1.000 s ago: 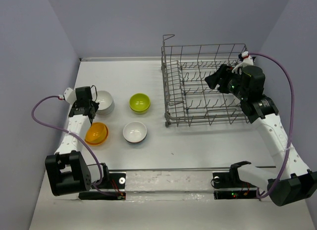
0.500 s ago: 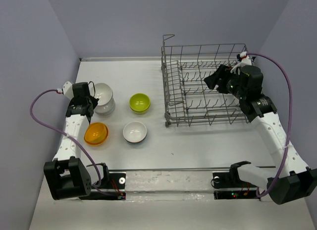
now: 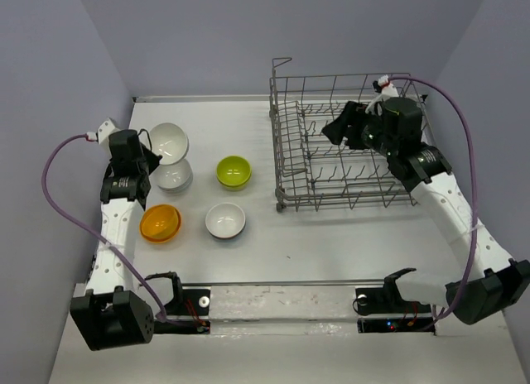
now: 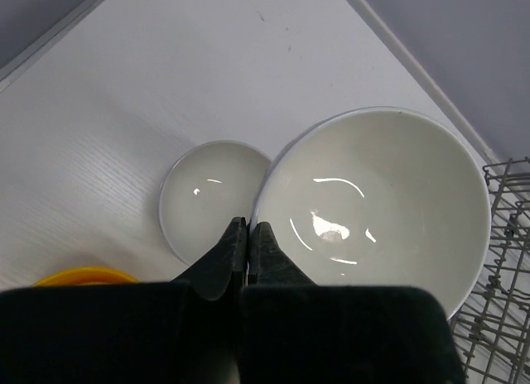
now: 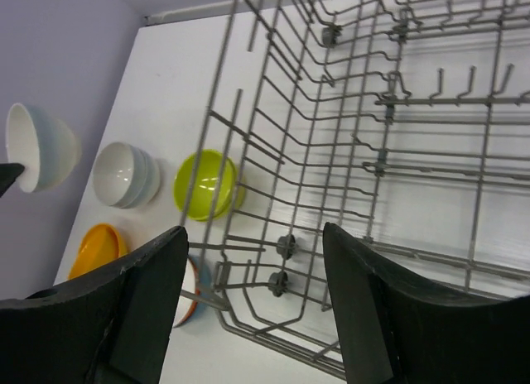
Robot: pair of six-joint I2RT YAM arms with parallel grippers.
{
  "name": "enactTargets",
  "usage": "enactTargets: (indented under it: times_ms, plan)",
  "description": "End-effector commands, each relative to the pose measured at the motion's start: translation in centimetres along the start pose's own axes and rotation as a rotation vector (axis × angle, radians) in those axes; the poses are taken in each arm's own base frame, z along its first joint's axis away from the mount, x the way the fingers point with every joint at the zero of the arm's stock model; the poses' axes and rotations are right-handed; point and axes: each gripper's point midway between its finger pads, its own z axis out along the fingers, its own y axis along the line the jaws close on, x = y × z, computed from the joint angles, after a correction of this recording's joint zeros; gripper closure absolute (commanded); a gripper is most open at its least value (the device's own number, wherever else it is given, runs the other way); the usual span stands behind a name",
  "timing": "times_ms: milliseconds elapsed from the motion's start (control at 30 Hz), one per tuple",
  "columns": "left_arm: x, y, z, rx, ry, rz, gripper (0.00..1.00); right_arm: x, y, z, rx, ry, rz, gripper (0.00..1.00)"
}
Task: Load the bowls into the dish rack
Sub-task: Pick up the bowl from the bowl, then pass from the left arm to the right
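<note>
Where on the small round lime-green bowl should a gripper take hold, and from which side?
Grip the small round lime-green bowl by its rim, coming straight down from above. It sits upright, mouth up, so the fingers can straddle the thin wall; a sideways pinch would likely slip on the smooth curved outside.

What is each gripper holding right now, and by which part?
Left gripper pinches a round white bowl by its rim; right gripper holds nothing.

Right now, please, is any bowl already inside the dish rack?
No, the dish rack shows only bare wire tines inside in the top view.
</note>
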Motion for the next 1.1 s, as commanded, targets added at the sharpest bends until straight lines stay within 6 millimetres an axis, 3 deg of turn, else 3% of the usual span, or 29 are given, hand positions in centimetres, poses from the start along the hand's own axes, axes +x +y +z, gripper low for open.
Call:
enactTargets:
  times_ms: [0, 67, 167, 367, 467, 633, 1067]
  plan:
    - [-4.7, -4.9, -3.6, 0.180, -0.126, 0.034, 1.00, -2.9, 5.8, -0.3, -0.090, -0.065, -0.059, 0.29]
    - [-5.3, -5.8, -4.5, 0.193, -0.138, 0.055, 1.00, -3.4, 7.5, 0.7, -0.087, -0.065, -0.077, 0.29]
    - [-5.3, -7.6, -5.8, 0.218, -0.145, 0.105, 1.00, -2.1, 12.4, 1.8, -0.118, -0.044, -0.132, 0.30]
    - [-4.6, -11.0, -7.9, 0.259, -0.156, 0.178, 1.00, 0.1, 16.5, 4.8, -0.041, -0.020, -0.232, 0.30]
    - [-3.3, -12.1, -8.3, 0.275, -0.136, 0.217, 1.00, 1.1, 18.1, 6.3, 0.008, -0.023, -0.281, 0.30]
    - [-1.6, -12.9, -8.7, 0.291, -0.116, 0.255, 1.00, 0.8, 18.0, 8.2, 0.101, -0.059, -0.320, 0.32]
    - [2.0, -14.1, -8.7, 0.315, -0.068, 0.299, 1.00, 2.1, 18.8, 9.9, 0.123, -0.052, -0.353, 0.33]
